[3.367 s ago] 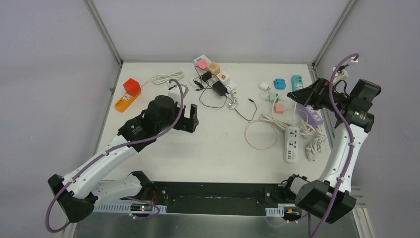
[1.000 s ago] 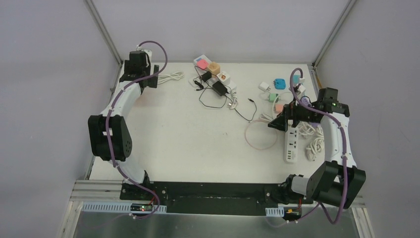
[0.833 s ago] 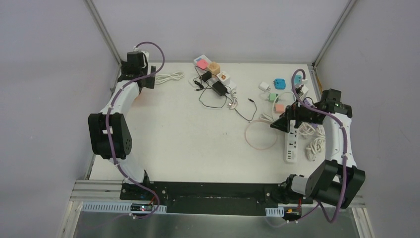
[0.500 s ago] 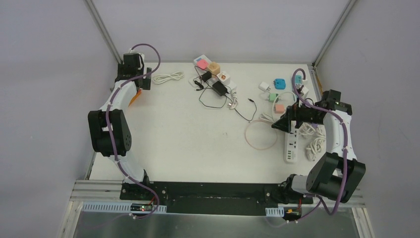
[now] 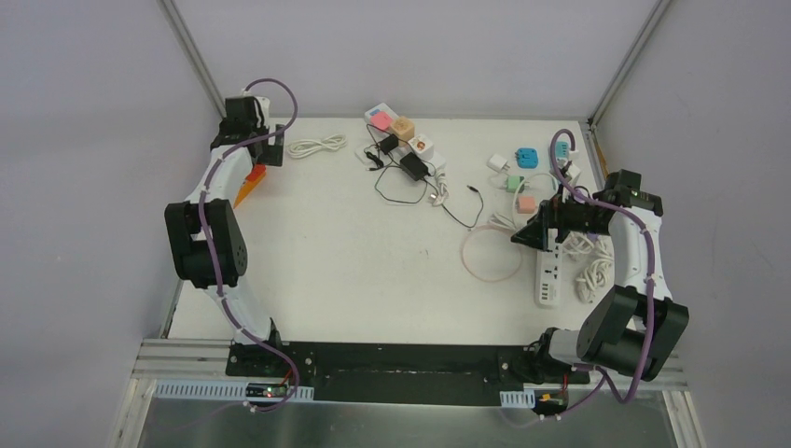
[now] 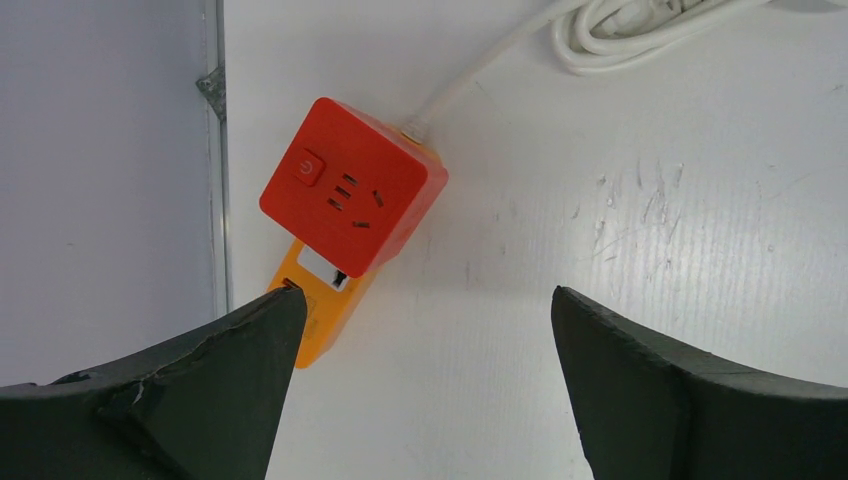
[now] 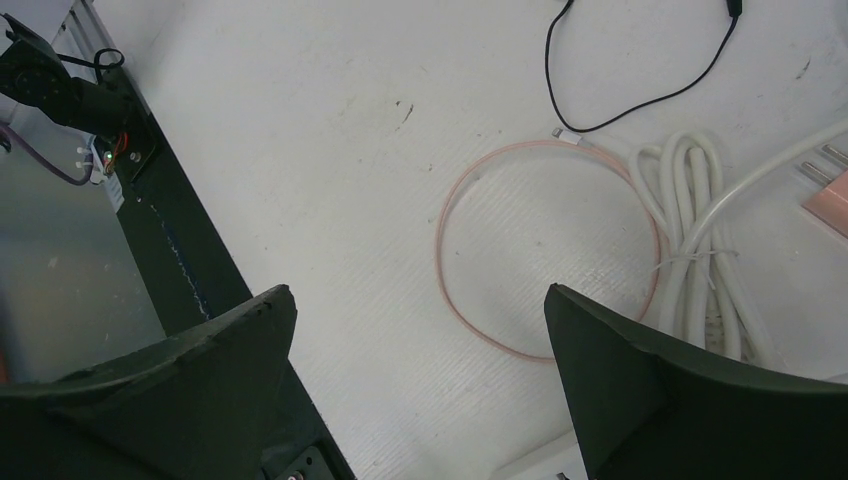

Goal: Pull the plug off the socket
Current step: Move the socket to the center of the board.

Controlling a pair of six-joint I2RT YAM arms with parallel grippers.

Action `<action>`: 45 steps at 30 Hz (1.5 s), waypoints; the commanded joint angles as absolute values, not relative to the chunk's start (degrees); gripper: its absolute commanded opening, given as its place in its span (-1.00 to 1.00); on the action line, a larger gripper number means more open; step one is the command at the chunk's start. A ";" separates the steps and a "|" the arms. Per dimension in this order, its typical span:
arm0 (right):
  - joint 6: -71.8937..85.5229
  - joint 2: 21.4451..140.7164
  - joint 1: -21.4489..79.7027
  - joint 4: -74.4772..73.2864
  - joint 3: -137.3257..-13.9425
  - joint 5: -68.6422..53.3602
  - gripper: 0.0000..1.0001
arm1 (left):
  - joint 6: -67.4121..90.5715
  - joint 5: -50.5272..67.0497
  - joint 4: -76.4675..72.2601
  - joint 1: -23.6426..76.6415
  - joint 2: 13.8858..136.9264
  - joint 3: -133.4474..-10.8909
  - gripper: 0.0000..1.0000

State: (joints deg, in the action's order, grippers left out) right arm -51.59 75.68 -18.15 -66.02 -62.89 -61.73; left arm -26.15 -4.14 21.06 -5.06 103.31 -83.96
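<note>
1. Top external view: we record a white, scuffed table (image 5: 354, 271) enclosed by pale grey walls (image 5: 420, 47), with metal frame posts (image 5: 194, 56) at the far corners.
2. Task item: red cube plug (image 6: 352, 185), at the table's far-left corner, seated on the far end of an orange socket strip (image 6: 318, 318). Its face with button and slots points upward. The strip's long axis runs from near-left to far-right, close to the table's left edge. A white cord (image 6: 470, 75) leaves from beneath the cube.
3. Left gripper (image 6: 425, 300): jaws spread wide, holding nothing, poised over the strip's near end, with the plug just beyond the fingertips.
4. Right gripper (image 7: 418, 295): jaws spread wide, empty, above a pink cable ring (image 7: 545, 250) beside a white power strip (image 5: 548, 273).
5. Change noted: seconds earlier the left arm hung over the table's middle-left. A second ago its gripper stood nearer the white coil (image 5: 315, 146). The right arm has come in from the far-right edge and has barely shifted since.
</note>
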 commanded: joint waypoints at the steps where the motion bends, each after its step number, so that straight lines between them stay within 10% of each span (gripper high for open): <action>1: -53.88 74.38 -18.10 -66.30 -63.19 -64.09 1.00 | -25.84 1.19 22.76 -6.95 104.27 -86.93 0.95; 45: -53.53 76.47 -12.13 -68.99 -65.83 -60.93 1.00 | -27.52 7.45 26.25 -12.97 122.20 -101.31 0.97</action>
